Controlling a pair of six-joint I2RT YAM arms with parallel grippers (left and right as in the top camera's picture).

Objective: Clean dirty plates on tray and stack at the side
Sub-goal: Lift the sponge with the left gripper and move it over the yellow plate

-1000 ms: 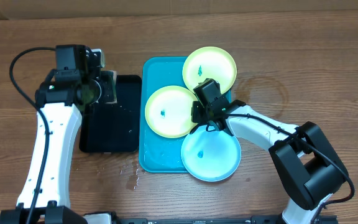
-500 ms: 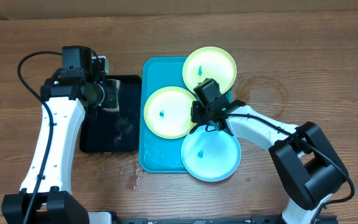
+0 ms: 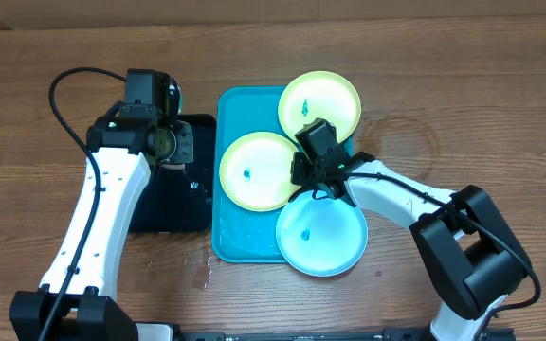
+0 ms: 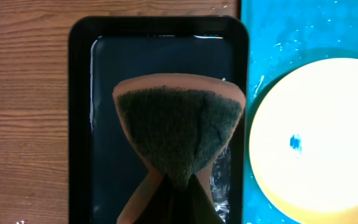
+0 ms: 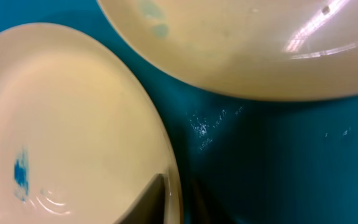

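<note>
1. Viewing from overhead: the large bright turquoise rectangular plastic tray (image 3: pixel 230 242) sits on the brown wooden counter (image 3: pixel 444 95). A smaller black rectangular tray (image 3: pixel 164 213) lies just beside its left rim.
2. Three round plastic plates are on the turquoise tray, none stacked at the side.
   - The centre lime-green-rimmed plate (image 3: pixel 254 170) lies wholly inside the tray and has a small teal smear near its middle.
   - The upper lime-green-rimmed plate (image 3: pixel 325 95) overhangs the tray's top right corner and also has a smear.
   - The light-blue-rimmed plate (image 3: pixel 322 242) overhangs the tray's lower right edge and has a faint smear.
3. The left hand (image 3: pixel 180 148) hangs over the upper part of the black tray, near the turquoise tray's left rim.
   - The left wrist view shows it pinched tight on a fan-shaped sponge with a tan body and a dark green scouring face (image 4: pixel 178 134). The sponge narrows to a waist where the fingers squeeze it.
   - The sponge is over the black tray's wet floor and apart from the centre plate.
4. The right hand (image 3: pixel 301 176) is at the right rim of the centre plate, between all three plates.
   - The right wrist view shows one finger (image 5: pixel 151 198) lying on the plate's upper face at the rim. The other finger is just outside the rim.
   - I cannot tell whether the hand is clamped on the rim.
5. Water droplets show on the turquoise tray floor between the plates.
</note>
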